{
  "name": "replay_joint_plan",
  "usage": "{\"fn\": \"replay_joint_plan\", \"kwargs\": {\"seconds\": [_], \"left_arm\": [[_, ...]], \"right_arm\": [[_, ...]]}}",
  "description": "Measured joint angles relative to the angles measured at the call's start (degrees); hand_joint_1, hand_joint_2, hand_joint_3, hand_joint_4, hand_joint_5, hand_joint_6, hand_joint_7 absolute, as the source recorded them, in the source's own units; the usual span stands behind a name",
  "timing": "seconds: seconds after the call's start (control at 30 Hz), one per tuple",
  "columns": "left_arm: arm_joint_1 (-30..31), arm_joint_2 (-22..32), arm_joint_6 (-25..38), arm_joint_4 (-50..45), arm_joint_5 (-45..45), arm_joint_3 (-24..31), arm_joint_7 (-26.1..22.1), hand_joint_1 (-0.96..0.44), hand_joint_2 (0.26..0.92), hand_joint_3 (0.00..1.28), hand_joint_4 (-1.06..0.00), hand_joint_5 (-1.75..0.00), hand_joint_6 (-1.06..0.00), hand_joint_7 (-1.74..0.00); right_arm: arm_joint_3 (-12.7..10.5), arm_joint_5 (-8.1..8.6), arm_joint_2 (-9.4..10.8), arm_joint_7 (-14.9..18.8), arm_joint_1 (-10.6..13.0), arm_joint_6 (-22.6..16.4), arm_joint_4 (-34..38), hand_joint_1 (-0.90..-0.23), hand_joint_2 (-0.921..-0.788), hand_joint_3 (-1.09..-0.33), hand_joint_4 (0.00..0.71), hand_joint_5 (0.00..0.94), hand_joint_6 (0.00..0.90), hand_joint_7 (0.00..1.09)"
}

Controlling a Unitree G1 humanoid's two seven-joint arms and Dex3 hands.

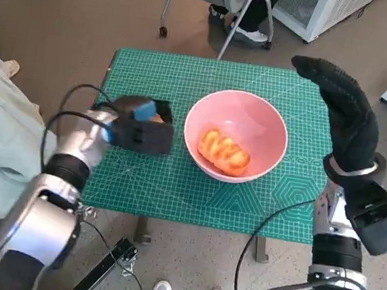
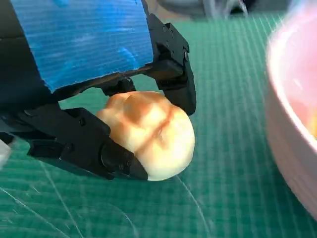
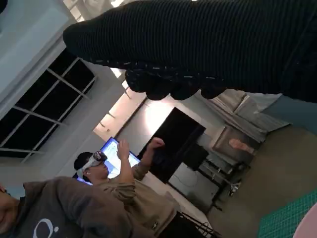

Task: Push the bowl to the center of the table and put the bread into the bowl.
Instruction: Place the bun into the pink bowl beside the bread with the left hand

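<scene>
From the head view, the pink bowl (image 1: 236, 135) sits on the green cutting mat that covers the bench (image 1: 175, 191), close to the middle of it, and one glazed piece of bread (image 1: 224, 152) already lies inside. Just beside the bowl, the left hand (image 1: 138, 127) is down at the mat with a sliver of orange showing under its blue-taped back; the right hand (image 1: 342, 112) is raised off the far corner of the mat with its gloved fingers together and slightly curled, grasping nothing. In the left wrist view the second bread roll (image 2: 148, 134) is plain: a pale, domed bun with browned creases, resting on the mat and enclosed by the black fingers (image 2: 74, 144) from two opposite sides, so the left hand is grasping it, and the bowl's rim (image 2: 292, 114) stands near. The roll looks light and soft, likely to dent under a hard squeeze, and its glazed crust may be a little slick; a gentle hold across its widest part, as here, seems the sound place. The right wrist view shows only the dark glove (image 3: 198, 44) against the room, where a person wearing a headset (image 3: 99, 188) sits, and nothing is in that hand.
</scene>
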Motion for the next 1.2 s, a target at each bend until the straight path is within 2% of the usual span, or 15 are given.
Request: {"fn": "replay_joint_plan", "kwargs": {"seconds": [0.37, 0.53, 0.7, 0.77, 0.83, 0.87, 0.9, 0.93, 1.0, 1.03, 1.1, 1.2], "left_arm": [[-3.32, 3.56, -3.31, -10.57, -1.59, 4.08, 6.24, 0.0, 0.92, 0.09, -0.65, -1.15, -0.62, -1.23], [-2.24, 2.41, -5.11, -20.15, -3.11, 5.7, 8.17, 0.0, 0.921, 0.07, -0.68, -1.15, -0.63, -1.2], [-0.55, -0.17, -9.67, -25.02, -4.28, 5.61, 8.5, 0.0, 0.92, 0.07, -0.68, -1.19, -0.64, -1.15], [0.15, -1.42, -11.63, -25.19, -5.07, 5.39, 7.71, 0.0, 0.92, 0.09, -0.66, -1.22, -0.61, -1.16], [0.94, -2.81, -13.23, -24.96, -6.02, 5.17, 6.01, 0.0, 0.921, 0.18, -0.57, -1.29, -0.49, -1.3], [1.19, -3.28, -13.68, -24.73, -6.29, 5.09, 5.19, -0.01, 0.913, 0.19, -0.51, -1.17, -0.44, -1.2], [1.51, -3.93, -13.85, -24.58, -6.77, 5.01, 3.74, -0.07, 0.869, 0.16, -0.43, -0.83, -0.39, -0.93], [1.78, -4.47, -13.71, -24.5, -7.31, 4.91, 2.35, -0.1, 0.876, 0.14, -0.37, -0.56, -0.34, -0.72], [2.23, -5.44, -12.46, -24.73, -7.73, 4.51, -0.94, -0.16, 0.88, 0.11, -0.28, -0.29, -0.27, -0.53], [2.32, -5.86, -11.59, -24.86, -7.74, 4.29, -2.25, -0.2, 0.885, 0.09, -0.24, -0.19, -0.23, -0.46], [2.71, -6.42, -9.14, -25.73, -7.7, 3.78, -4.5, -0.26, 0.893, 0.07, -0.19, -0.1, -0.2, -0.39], [3.56, -6.86, -7.06, -26.81, -7.4, 3.12, -5.59, -0.32, 0.903, 0.06, -0.15, -0.03, -0.17, -0.35]], "right_arm": [[0.05, -0.05, 0.05, 0.0, -0.08, -0.01, 0.57, -0.646, -0.921, -0.75, 0.298, 0.0, 0.008, 0.82], [0.12, -0.04, 0.09, 0.01, -0.16, -0.01, 0.94, -0.646, -0.921, -0.751, 0.297, 0.0, 0.006, 0.82], [0.14, 0.0, 0.16, 0.16, -0.38, 0.01, 1.15, -0.646, -0.921, -0.751, 0.297, 0.0, 0.003, 0.82], [0.17, 0.05, 0.18, 0.25, -0.41, 0.01, 1.15, -0.645, -0.921, -0.751, 0.296, 0.0, 0.003, 0.82], [0.2, 0.35, 0.24, 0.37, -0.4, 0.02, 1.15, -0.645, -0.921, -0.751, 0.297, 0.0, 0.002, 0.82], [0.2, 0.4, 0.23, 0.4, -0.4, 0.02, 1.15, -0.645, -0.921, -0.751, 0.297, 0.0, 0.002, 0.82], [0.19, 0.48, 0.22, 0.48, -0.4, 0.02, 1.15, -0.65, -0.921, -0.751, 0.297, 0.0, 0.002, 0.82], [0.18, 0.6, 0.21, 0.58, -0.39, 0.04, 1.13, -0.653, -0.921, -0.751, 0.297, 0.0, 0.002, 0.82], [0.19, 1.04, 0.19, 0.8, -0.35, 0.06, 1.07, -0.656, -0.921, -0.75, 0.297, 0.0, 0.002, 0.82], [0.19, 1.24, 0.19, 0.85, -0.34, 0.06, 1.04, -0.657, -0.921, -0.75, 0.297, 0.0, 0.002, 0.82], [0.21, 1.42, 0.18, 0.97, -0.33, 0.07, 0.84, -0.658, -0.921, -0.749, 0.297, 0.0, 0.002, 0.82], [0.23, 1.46, 0.16, 1.12, -0.3, 0.07, 0.55, -0.659, -0.921, -0.748, 0.297, 0.0, 0.003, 0.82]]}}
